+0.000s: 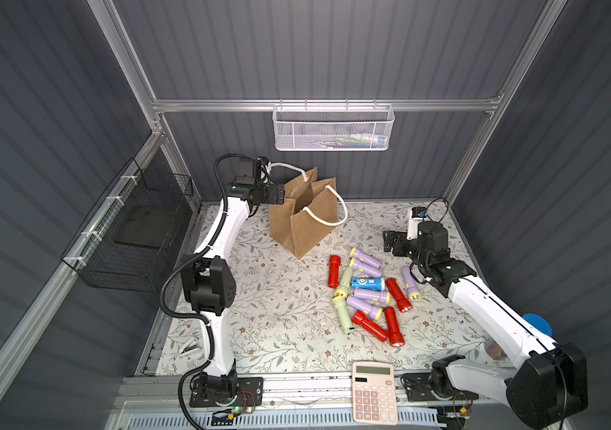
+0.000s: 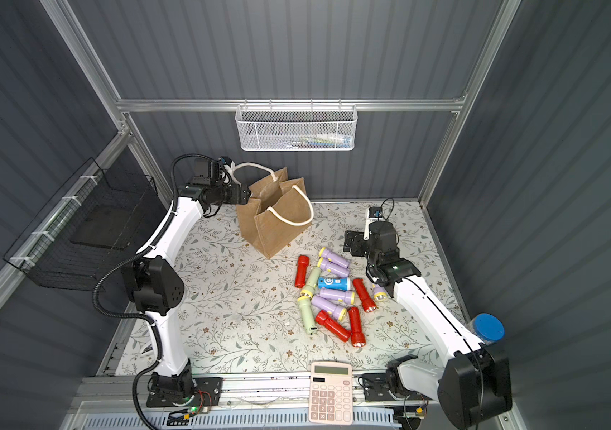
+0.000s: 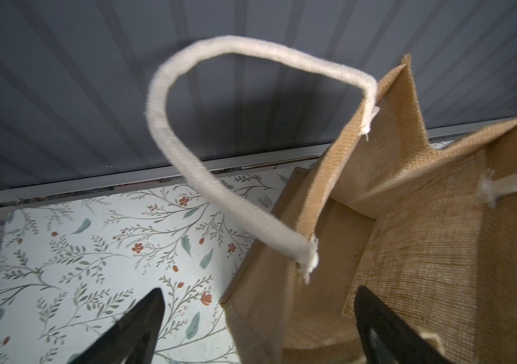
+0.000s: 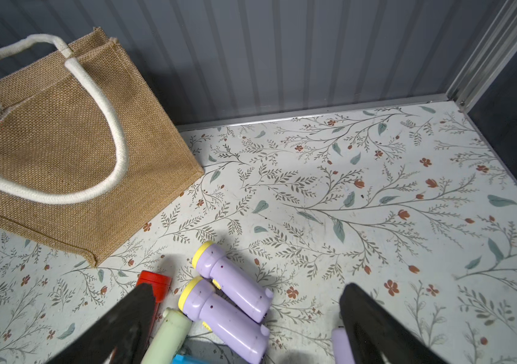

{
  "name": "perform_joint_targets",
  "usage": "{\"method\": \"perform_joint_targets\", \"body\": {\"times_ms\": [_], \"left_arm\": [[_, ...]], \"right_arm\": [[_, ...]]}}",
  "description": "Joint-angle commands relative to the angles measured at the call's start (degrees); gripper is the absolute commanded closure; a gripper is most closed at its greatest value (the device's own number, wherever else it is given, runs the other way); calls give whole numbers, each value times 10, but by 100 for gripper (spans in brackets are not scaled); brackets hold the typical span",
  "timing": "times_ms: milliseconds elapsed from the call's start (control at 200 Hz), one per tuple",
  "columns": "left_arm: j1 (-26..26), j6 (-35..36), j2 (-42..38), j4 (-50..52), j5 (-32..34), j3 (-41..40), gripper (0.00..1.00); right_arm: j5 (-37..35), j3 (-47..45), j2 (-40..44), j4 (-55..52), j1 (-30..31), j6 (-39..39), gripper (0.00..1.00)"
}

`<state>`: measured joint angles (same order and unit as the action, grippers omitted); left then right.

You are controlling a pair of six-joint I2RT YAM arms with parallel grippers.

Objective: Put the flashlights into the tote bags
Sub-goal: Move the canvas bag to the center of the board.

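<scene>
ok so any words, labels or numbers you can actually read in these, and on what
No text is legible in any view.
calculator: key markings visible, too blurred to read.
blue flashlight: white label with a print, too small to read.
white mesh basket: items inside, any print blurred.

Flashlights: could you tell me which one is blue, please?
The blue flashlight, white-labelled, lying mid-pile; every other one is red, lilac or pale green.
</scene>
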<state>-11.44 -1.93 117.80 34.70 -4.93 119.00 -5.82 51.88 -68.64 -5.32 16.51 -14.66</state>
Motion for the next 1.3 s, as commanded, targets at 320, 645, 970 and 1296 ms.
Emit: {"method": "perform_joint_targets", "body": {"times_ms": [320, 645, 970, 1296], "left_arm": [[-1, -31, 105, 95, -86, 139, 47], [-1, -95, -2, 130, -6, 17, 100], [-2, -255, -242, 20, 43, -303, 100], [-50, -320, -402, 67, 97, -460, 100]], "right_arm": [[31, 25, -1, -50, 14, -33, 9], [70, 33, 3, -78, 23, -41, 9], [122, 36, 6, -109, 27, -61, 9], [122, 20, 36, -144, 27, -82, 4]]}}
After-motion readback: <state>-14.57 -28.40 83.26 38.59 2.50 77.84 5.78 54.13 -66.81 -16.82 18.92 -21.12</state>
